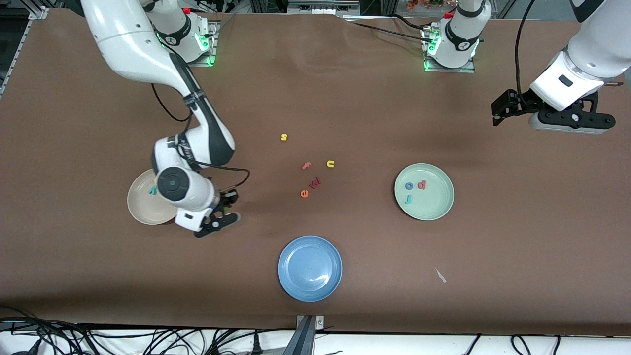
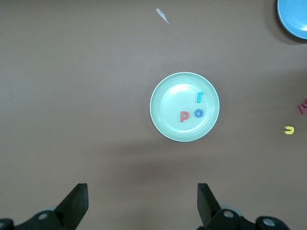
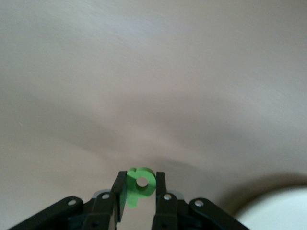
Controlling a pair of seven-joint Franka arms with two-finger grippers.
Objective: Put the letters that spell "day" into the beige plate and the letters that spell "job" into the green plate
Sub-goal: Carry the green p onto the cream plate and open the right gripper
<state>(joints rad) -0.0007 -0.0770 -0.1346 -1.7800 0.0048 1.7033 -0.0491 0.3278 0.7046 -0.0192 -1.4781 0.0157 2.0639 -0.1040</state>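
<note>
My right gripper [image 3: 140, 184] is shut on a green looped letter with a stem [image 3: 140, 184], just above the brown table and beside the beige plate [image 1: 140, 207] [image 3: 276, 211]. In the front view that gripper [image 1: 219, 222] hides the letter, and the arm covers part of the plate. A teal piece [image 1: 153, 190] shows on the plate at the arm's edge. The green plate [image 1: 436, 207] [image 2: 165, 93] holds the blue "o" [image 1: 408, 186] [image 2: 198, 113], the salmon looped letter [image 1: 421, 185] [image 2: 184, 115] and the light-blue "j" [image 1: 407, 199] [image 2: 199, 97]. My left gripper [image 1: 572, 122] [image 2: 143, 201] waits open, high over the table's end.
Loose letters lie mid-table: a yellow "s" [image 1: 284, 137], a pink "f" [image 1: 306, 165], a yellow "u" [image 1: 330, 163] [image 2: 289, 130], a red zigzag letter [image 1: 315, 183] and an orange "e" [image 1: 304, 194]. A blue plate [image 1: 309, 267] [image 2: 295, 17] and a paper scrap [image 1: 440, 275] lie nearer the camera.
</note>
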